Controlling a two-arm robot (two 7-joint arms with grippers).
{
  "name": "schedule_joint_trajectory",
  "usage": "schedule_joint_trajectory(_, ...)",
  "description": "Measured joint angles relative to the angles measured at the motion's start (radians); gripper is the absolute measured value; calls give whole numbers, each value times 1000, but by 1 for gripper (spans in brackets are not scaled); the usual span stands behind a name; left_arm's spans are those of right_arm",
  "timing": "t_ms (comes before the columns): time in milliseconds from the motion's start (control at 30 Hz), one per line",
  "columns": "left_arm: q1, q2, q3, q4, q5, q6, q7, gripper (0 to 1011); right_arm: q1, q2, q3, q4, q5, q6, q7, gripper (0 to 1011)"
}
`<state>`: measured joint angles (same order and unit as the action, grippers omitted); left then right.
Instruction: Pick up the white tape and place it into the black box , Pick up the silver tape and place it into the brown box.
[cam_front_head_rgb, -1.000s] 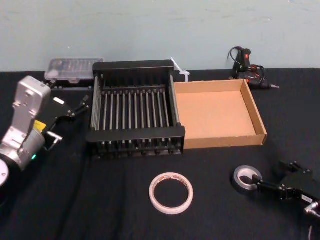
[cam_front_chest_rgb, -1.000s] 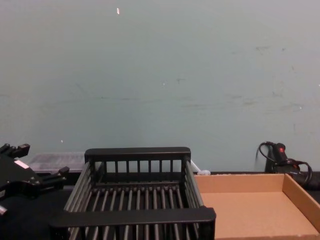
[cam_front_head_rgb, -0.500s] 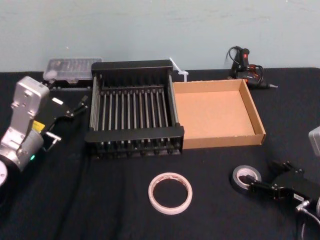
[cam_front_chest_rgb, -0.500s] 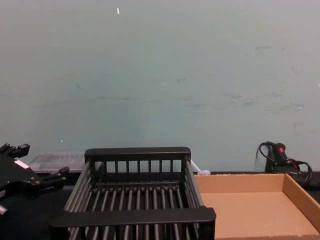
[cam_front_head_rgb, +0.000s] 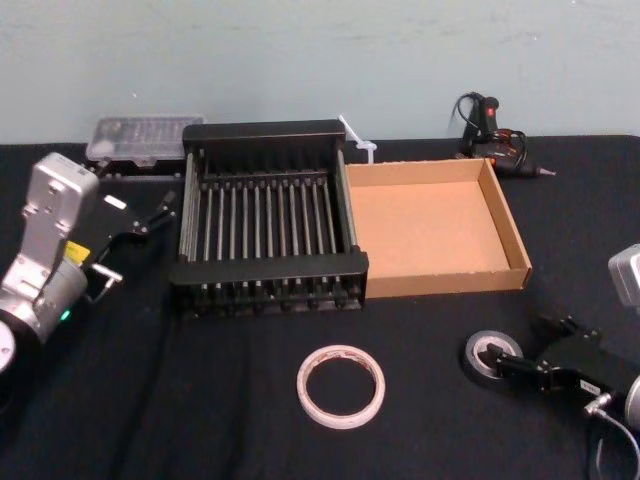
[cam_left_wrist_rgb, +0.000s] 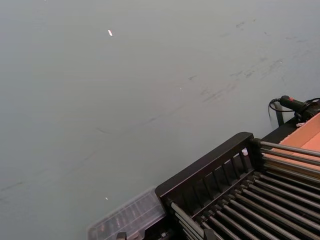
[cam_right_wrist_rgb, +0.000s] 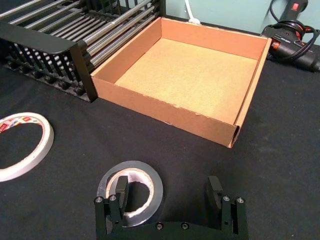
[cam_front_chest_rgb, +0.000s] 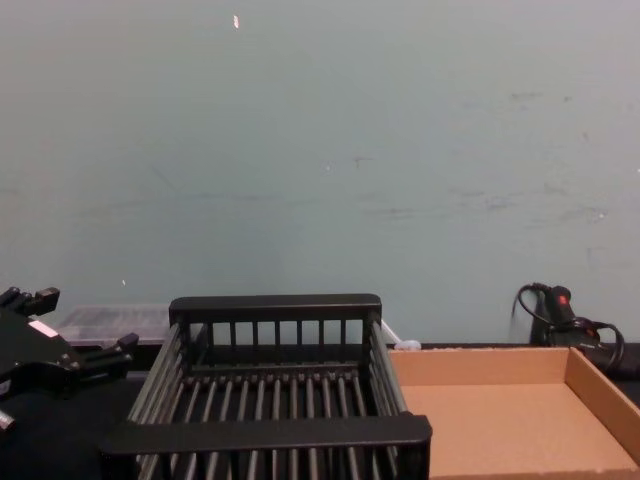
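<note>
My right hand (cam_right_wrist_rgb: 171, 192) sits low over the black counter (cam_front_head_rgb: 200, 400) at the silver tape (cam_front_head_rgb: 491, 354), its fingers (cam_right_wrist_rgb: 120, 190) spread wide — one finger down inside the roll's pale centre, the other out over bare counter beside the roll, nothing gripped. In the right wrist view the silver tape (cam_right_wrist_rgb: 131, 188) lies flat just in front of the brown box (cam_right_wrist_rgb: 170, 117), a little apart from its near wall. The brown box (cam_front_head_rgb: 440, 283) stands with its left wall against the black box (cam_front_head_rgb: 268, 270), and both look empty. The white tape (cam_front_head_rgb: 341, 385) lies flat on the counter in front of the black box, well to the left of the silver tape, with red print showing on its core (cam_right_wrist_rgb: 12, 125).

My left hand (cam_front_head_rgb: 150, 215) hangs just beside the black box's left wall, clear of the counter, fingers parted and holding nothing; the chest view shows it (cam_front_chest_rgb: 85, 360) level with that box's rim (cam_front_chest_rgb: 270, 432). Behind the black box, against the pale wall, a clear plastic case (cam_front_head_rgb: 145, 135) lies to the left — and a black glue gun (cam_front_head_rgb: 495, 135) with its cord rests behind the brown box's far right corner.
</note>
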<state>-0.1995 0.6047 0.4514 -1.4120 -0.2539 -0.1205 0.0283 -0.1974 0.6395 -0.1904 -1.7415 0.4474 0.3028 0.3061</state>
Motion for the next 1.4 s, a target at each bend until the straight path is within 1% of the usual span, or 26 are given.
schedule_joint_trajectory(833, 0, 0, 0, 0, 0, 0, 0, 1001, 22, -27, 1, 16, -25, 16, 8, 1002)
schedule_joint_trajectory(1400, 0, 0, 0, 0, 0, 0, 0, 1001, 24, -31, 0, 24, -32, 21, 11, 1002)
